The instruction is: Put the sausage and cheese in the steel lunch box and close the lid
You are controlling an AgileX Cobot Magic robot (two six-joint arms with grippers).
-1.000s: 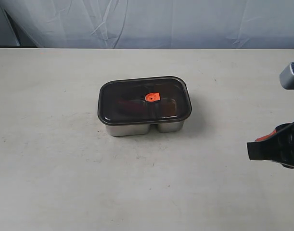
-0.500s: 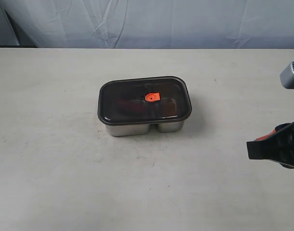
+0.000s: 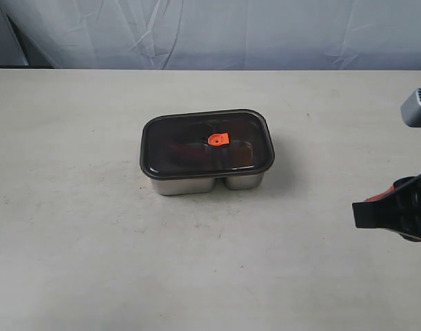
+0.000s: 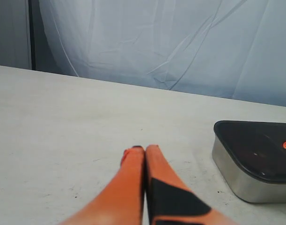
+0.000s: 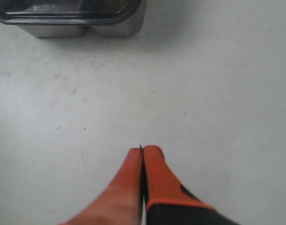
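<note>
The steel lunch box [image 3: 196,184] stands mid-table with the dark translucent lid [image 3: 189,134] seated flat on it, orange valve tab [image 3: 218,139] on top. Through the lid a dim reddish shape, the sausage [image 3: 186,150], shows in the larger compartment; the cheese cannot be made out under the lid. My right gripper [image 3: 356,215] hovers shut and empty at the right edge, well clear of the box. In the left wrist view my left gripper [image 4: 144,148] is shut and empty, with the lunch box [image 4: 234,180] and lid [image 4: 255,143] off to one side. The right wrist view has the right gripper [image 5: 143,149] with the lunch box [image 5: 112,29] ahead of it.
The pale table [image 3: 93,262] runs back to a white cloth backdrop [image 3: 210,34]. Part of the right arm's grey housing [image 3: 417,110] shows at the right border. Nothing else lies on the table.
</note>
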